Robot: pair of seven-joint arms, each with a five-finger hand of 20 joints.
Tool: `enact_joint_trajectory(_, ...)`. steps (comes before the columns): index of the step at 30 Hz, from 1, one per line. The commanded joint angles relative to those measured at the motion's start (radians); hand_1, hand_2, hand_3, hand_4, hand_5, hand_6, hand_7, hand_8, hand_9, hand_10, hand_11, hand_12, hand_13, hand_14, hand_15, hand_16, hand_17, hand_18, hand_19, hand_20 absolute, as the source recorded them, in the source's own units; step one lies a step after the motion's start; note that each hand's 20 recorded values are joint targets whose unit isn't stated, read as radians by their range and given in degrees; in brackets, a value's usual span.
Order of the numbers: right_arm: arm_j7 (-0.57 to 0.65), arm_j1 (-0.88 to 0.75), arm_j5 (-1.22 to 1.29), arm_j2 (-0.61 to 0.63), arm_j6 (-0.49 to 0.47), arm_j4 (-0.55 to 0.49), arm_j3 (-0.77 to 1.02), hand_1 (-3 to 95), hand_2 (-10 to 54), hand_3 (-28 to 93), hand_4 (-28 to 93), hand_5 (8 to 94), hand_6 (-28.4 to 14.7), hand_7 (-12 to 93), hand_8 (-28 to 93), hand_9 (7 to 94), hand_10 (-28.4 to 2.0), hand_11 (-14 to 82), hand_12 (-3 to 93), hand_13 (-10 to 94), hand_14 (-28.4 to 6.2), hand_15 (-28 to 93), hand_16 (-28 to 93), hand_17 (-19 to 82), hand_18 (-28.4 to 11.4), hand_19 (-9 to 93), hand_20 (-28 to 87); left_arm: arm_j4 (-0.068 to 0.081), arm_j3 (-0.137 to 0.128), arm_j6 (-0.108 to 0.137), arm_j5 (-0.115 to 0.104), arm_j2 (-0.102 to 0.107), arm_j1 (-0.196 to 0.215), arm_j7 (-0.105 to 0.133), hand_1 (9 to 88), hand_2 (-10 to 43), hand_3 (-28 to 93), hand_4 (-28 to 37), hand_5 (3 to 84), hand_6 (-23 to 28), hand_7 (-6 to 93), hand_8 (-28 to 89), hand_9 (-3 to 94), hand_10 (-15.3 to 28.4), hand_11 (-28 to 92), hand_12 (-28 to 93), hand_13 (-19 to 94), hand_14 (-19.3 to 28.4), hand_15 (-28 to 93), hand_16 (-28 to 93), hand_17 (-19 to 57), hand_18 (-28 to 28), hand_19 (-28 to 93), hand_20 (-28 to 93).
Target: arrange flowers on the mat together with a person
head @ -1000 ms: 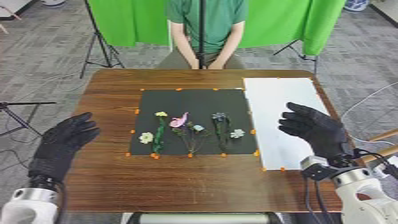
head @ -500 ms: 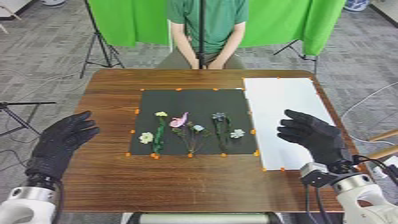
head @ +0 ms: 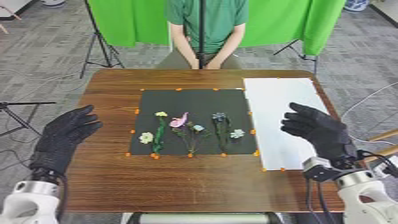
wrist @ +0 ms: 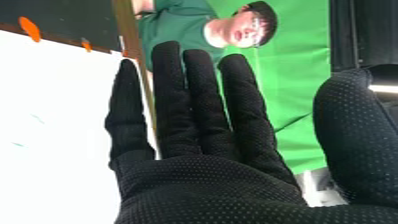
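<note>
Operator: Head view, what do you find?

Inspector: Your left hand (head: 64,136) has shifted slightly farther out over the counter (head: 160,190). Your right hand (head: 317,131) drew back briefly, then returned, by the white sheet (head: 268,112). The pink flower (head: 179,120), the white flower (head: 237,133) and the other flowers lie unmoved on the dark mat (head: 178,100). Assessment: no arranging progress; you appear to be between moves. The left fingers are loosely spread, holding nothing.

Operator: Anything unverified there?

Inspector: Your middle stems run close together; which crosses which cannot be confirmed. The lower petals are too small to grade.

Operator: And the right wrist view?

Inspector: Your right fingers stand wide, straight and empty. The mat is cut off at the edge, and the glove hides part of the sheet.
</note>
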Motion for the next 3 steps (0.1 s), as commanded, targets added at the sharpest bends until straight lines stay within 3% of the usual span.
enact_joint_trajectory(1, -0.02, -0.017, 0.013, 0.008, 0.022, -0.001, 0.005, 14.3, 8.4, 86, -23, 46.9, -4.8, 18, -10, 48.3, -15.9, 17.2, 23.4, 41, -13.9, 33, 23, 12, -21.7, 51, 27, 0.011, 0.024, -0.01, 0.003, -0.006, -0.009, -0.013, 29.6, 7.5, 70, -21.7, 43.6, 5.6, 24.2, -9, 37.7, 16.1, 35, 17, 33, 18.2, 48, 0, -2.2, 23.8, 57, 9)
enact_joint_trajectory(3, -0.021, -0.003, 0.013, 0.002, 0.017, 0.005, -0.003, 14.3, 8.4, 86, -23, 46.9, -4.8, 18, -10, 48.3, -15.9, 17.3, 23.5, 41, -13.9, 33, 23, 12, -21.7, 51, 27, 0.006, 0.015, -0.007, 0.002, -0.009, 0.003, -0.011, 29.6, 7.5, 70, -21.7, 43.6, 5.6, 24.1, -9, 37.7, 16.2, 35, 17, 33, 18.2, 48, 0, -2.2, 23.9, 57, 9)
